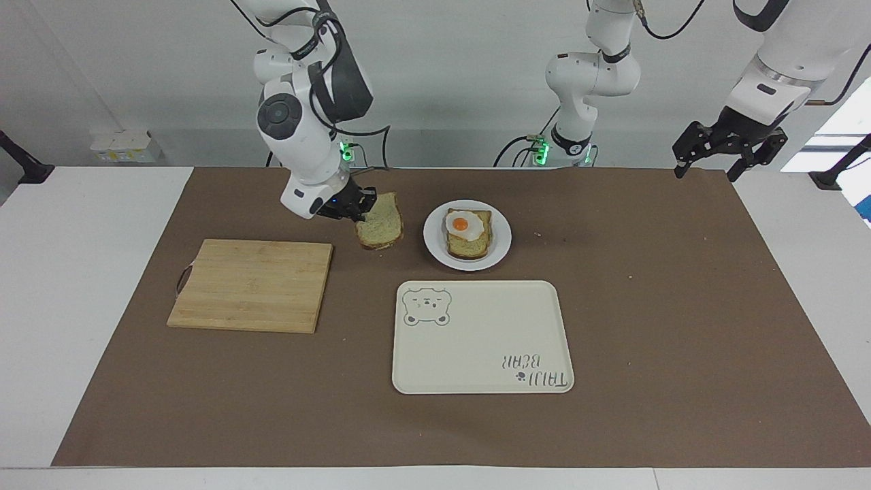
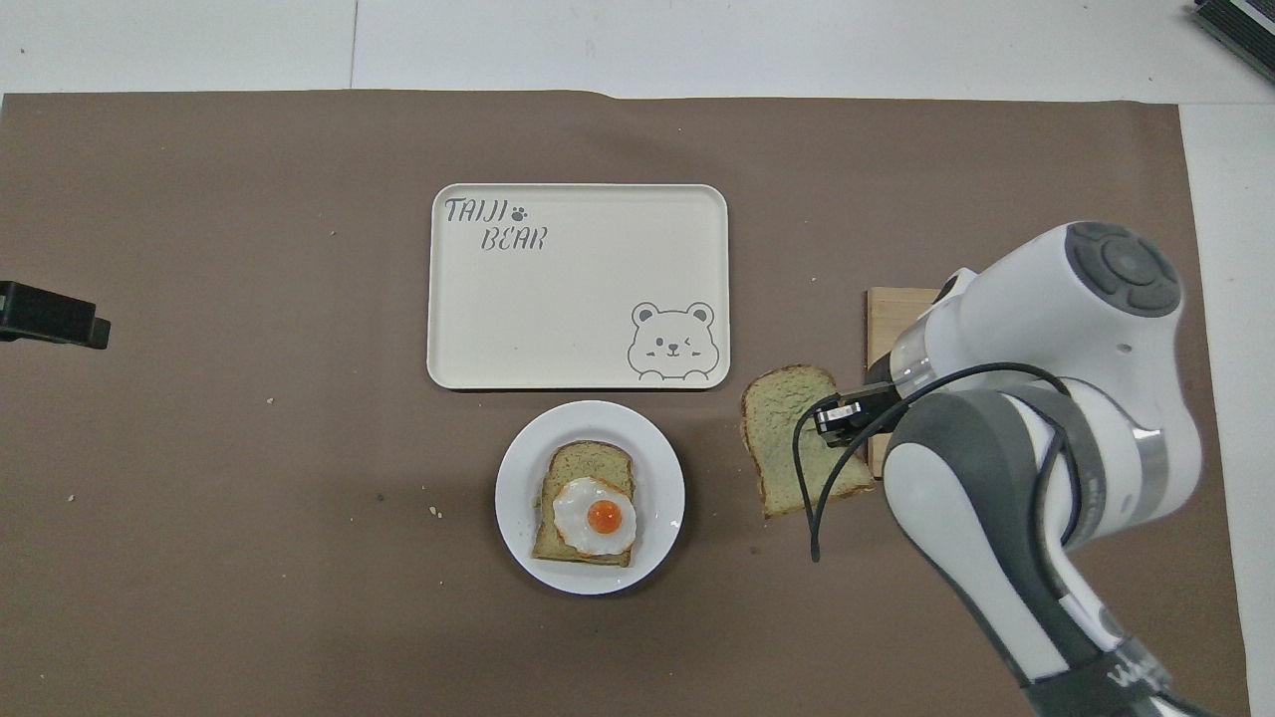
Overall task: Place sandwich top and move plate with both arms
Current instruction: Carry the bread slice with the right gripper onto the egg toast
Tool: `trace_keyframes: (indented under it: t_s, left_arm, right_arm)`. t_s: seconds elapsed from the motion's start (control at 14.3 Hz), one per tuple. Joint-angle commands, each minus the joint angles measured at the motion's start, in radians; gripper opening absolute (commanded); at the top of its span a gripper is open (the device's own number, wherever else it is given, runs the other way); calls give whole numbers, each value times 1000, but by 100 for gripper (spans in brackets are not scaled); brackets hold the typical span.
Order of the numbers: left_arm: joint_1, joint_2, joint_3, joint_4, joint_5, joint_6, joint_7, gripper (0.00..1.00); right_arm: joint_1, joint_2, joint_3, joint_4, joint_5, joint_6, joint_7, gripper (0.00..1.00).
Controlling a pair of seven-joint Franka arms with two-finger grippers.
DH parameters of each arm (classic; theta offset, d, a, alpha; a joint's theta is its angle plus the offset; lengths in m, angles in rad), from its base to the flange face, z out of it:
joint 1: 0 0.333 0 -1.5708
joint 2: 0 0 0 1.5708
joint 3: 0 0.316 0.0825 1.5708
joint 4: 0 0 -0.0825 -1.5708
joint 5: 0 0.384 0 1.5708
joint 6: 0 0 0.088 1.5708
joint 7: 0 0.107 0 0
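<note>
My right gripper [image 1: 360, 211] is shut on the sandwich top [image 1: 381, 229], a pale speckled bread slice with a brown crust. It holds the slice in the air over the brown mat, between the cutting board and the plate; the overhead view shows the slice [image 2: 787, 433] too. The small white plate [image 1: 435, 250] holds a yellower slice with a fried egg [image 1: 461, 223]; it also shows in the overhead view [image 2: 518, 478]. My left gripper [image 1: 728, 162] hangs open over the mat's corner at the left arm's end, waiting.
A wooden cutting board [image 1: 252, 284] lies bare toward the right arm's end. A cream rectangular tray with a bear drawing [image 1: 476, 340] lies just farther from the robots than the plate. A brown mat [image 1: 646, 306] covers the table.
</note>
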Motion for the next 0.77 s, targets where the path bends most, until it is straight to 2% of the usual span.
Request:
trace_keyframes:
  t_s: [0.0,0.28,0.56,0.7]
  left_arm:
    - [0,-6,2,4,10,-13,10,100]
    - [0,-6,2,4,10,-13,10,100]
    - [0,-6,2,4,10,-13,10,100]
    - [0,-6,2,4,10,-13,10,100]
  right_arm:
    - [-2,-8,89,-4,26,69,135,0]
    - [164,54,93,-6,28,211,338,0]
    - [251,118,91,-4,57,349,500,0]
    - [272,137,91,-7,57,373,550,0]
